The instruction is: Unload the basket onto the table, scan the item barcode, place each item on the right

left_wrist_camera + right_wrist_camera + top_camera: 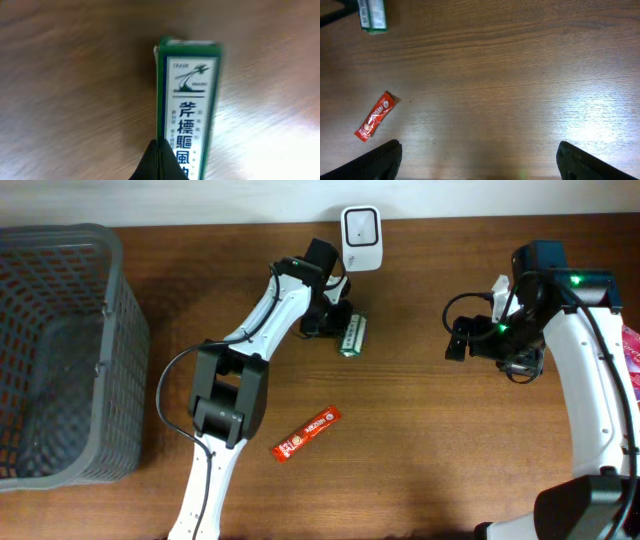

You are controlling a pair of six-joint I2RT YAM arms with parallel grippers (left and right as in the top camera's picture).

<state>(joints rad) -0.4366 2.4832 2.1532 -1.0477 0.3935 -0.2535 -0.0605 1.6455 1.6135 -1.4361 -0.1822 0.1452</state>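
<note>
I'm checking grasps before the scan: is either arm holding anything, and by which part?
Nothing appears held. The left fingers are shut together at the green box's left edge, not around it. The right fingers stand open, empty.

Slim green-and-white cardboard box (190, 100): green edges, white face, dark blue characters, small tree emblem. Flat red foil sachet (307, 433): white lettering. Grey plastic mesh basket (125, 380): grid pattern. Small white square scanner (360, 225): dark window. Brown wooden bench (450, 450): streaky grain. Left arm (265, 315), right arm (600, 380): white shells, black joints. Left claw (159, 161), right claw (479, 160): black. Small light (577, 279) on right arm: green.
</note>
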